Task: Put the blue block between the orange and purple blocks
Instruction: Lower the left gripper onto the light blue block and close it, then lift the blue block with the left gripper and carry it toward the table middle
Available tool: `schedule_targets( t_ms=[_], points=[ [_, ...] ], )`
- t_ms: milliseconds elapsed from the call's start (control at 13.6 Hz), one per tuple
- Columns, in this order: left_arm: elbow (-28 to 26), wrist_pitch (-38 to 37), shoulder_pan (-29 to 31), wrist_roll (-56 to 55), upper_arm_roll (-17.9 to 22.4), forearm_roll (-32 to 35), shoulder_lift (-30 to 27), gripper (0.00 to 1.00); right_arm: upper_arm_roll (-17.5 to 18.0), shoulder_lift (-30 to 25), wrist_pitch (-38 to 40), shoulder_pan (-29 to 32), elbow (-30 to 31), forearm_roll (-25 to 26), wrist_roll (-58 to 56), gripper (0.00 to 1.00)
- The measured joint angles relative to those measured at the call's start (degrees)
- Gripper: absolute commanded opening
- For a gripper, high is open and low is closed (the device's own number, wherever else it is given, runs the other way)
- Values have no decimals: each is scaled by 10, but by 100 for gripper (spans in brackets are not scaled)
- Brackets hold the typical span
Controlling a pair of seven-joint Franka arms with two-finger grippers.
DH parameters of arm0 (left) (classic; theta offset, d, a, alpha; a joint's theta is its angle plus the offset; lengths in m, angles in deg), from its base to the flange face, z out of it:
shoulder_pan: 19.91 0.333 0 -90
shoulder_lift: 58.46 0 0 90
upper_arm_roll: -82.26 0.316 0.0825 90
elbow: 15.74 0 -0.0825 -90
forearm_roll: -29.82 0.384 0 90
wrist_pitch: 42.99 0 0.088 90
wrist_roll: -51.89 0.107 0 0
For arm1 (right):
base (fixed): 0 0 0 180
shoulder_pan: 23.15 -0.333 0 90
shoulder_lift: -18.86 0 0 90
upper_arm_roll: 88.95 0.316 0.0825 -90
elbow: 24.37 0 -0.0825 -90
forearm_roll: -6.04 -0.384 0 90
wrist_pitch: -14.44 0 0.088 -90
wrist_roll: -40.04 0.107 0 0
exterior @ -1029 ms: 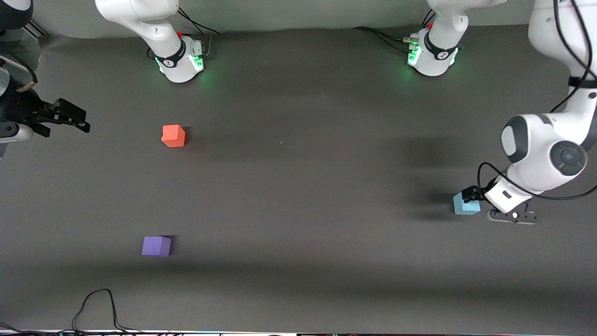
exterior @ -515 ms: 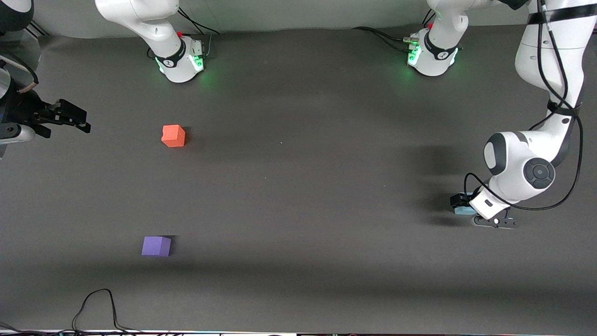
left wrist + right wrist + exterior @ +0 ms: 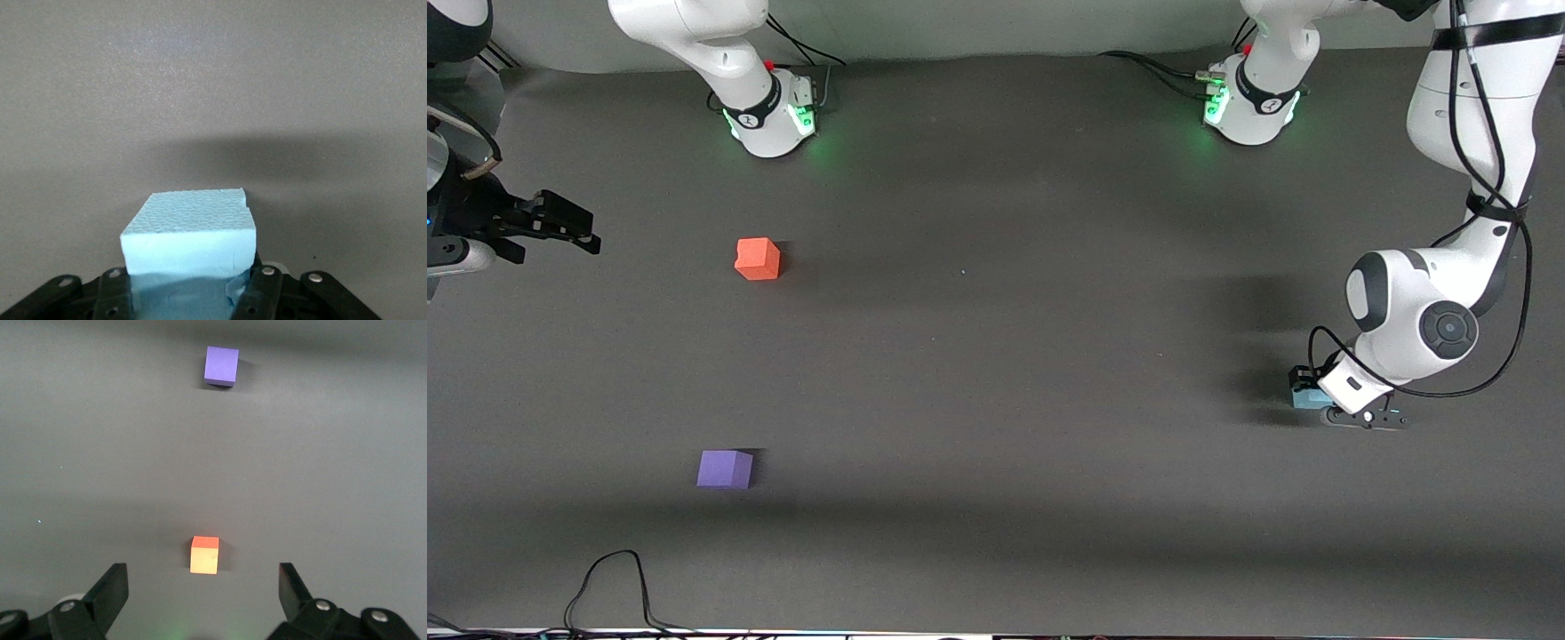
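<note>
Waiting at the right arm's end of the table, right gripper [image 3: 569, 227] hangs with fingers spread wide and nothing in them; orange block [image 3: 757, 259] sits near it, purple block [image 3: 725, 468] nearer the front camera, well apart. Blue block [image 3: 1305, 398] sits on the table at the left arm's end, left gripper [image 3: 1316, 396] down on it, fingers [image 3: 265, 293] pressed against two facing sides. Looks like light, soft foam, so hold flat faces gently, mid-height, or it dents.
</note>
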State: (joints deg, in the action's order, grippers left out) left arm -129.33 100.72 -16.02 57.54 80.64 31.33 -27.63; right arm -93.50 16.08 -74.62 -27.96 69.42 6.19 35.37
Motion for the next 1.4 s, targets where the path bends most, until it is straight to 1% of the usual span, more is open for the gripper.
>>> schedule_targets(
  t_ms=[147, 221, 294, 515, 662, 735, 882, 956, 1103, 1250, 1397],
  points=[
    [3, -2, 0, -6, 0, 0, -2, 20, 0, 0, 0, 0, 0, 0, 0, 100],
    [10, -17, 0, -12, 0, 0, -8, 20, 0, 0, 0, 0, 0, 0, 0, 100],
    [25, -51, 0, -16, 0, 0, -17, 20, 0, 0, 0, 0, 0, 0, 0, 100],
    [101, -197, -3, -51, -5, 0, -64, 20, 0, 0, 0, 0, 0, 0, 0, 100],
    [147, -274, -24, -91, -10, 0, -93, 20, 0, 1, 0, 0, 0, 0, 0, 100],
    [167, -311, -43, -118, -12, 0, -101, 20, 0, 1, 0, 0, 0, 0, -1, 100],
    [202, -356, -96, -193, -15, -3, -104, 20, 0, 1, 0, 0, 0, 0, -1, 100],
    [213, -361, -128, -243, -16, -4, -102, 20, 0, 1, 0, 0, 0, 0, -1, 100],
    [243, -361, -211, -369, -20, -6, -88, 20, 0, 1, 0, 0, 0, 0, -2, 100],
    [299, -360, -300, -482, -21, -6, -50, 20, 0, 1, 0, 0, 0, 0, -3, 100],
    [362, -360, -374, -561, -22, -5, 0, 20, -1, 1, 0, 0, 0, 0, -4, 100]
  ],
)
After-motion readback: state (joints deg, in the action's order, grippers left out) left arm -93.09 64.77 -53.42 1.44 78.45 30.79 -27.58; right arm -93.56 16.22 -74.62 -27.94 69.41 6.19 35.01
